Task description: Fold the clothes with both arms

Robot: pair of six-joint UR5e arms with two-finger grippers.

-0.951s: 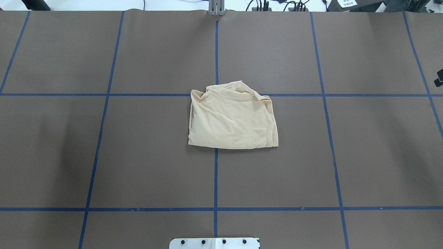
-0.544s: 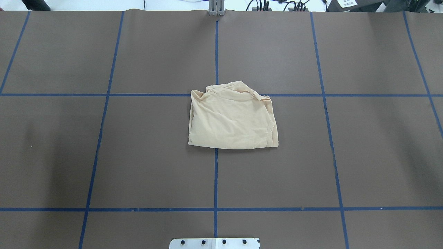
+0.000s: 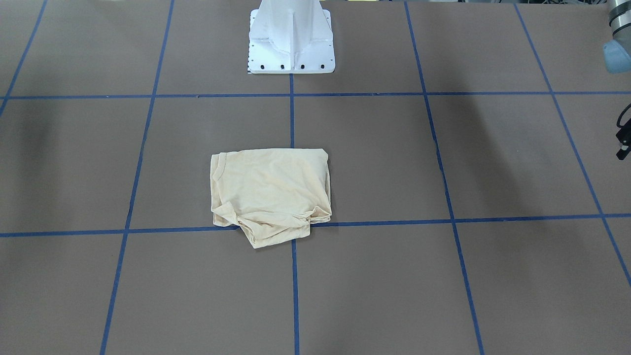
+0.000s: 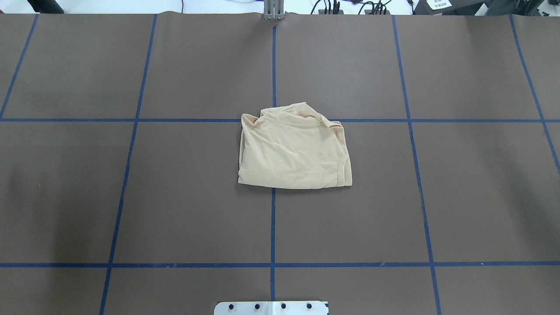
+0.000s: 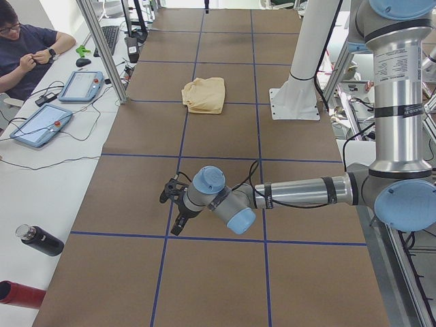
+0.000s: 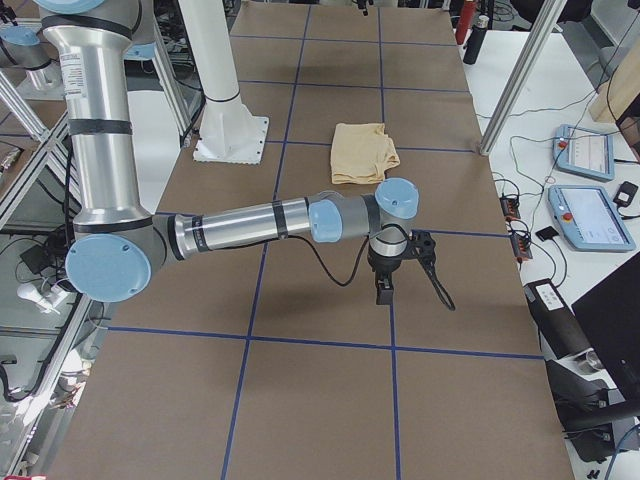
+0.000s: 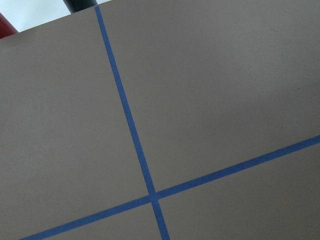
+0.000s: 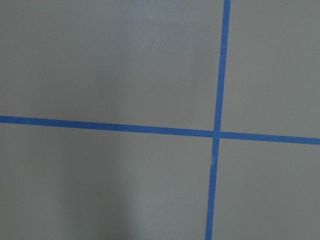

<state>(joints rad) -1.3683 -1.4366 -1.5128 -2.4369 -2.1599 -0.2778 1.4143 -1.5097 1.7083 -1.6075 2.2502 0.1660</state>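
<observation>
The clothes are one cream-yellow shirt [image 4: 293, 148] lying folded into a rough square at the table's middle, print hidden, also seen in the front view [image 3: 271, 190] and both side views [image 5: 204, 94] [image 6: 363, 152]. Neither arm touches it. The left gripper [image 5: 172, 211] hangs low over the brown table, far from the shirt toward the table's left end; it is open. Near the opposite end, the right gripper [image 6: 400, 270] also hangs low over the table; I cannot tell if it is open or shut. Both wrist views show only table and blue tape.
The white pedestal base [image 3: 291, 44] stands behind the shirt. A person [image 5: 27, 48] sits at a side bench with teach pendants [image 5: 41, 122] and a black bottle [image 5: 39, 240]. Both pendants lie on that bench. The grey left arm [image 3: 618, 44] shows at the front view's right edge.
A black part of the right arm at the overhead view's right edge one second ago has slid out of that view. The shirt has not moved.
</observation>
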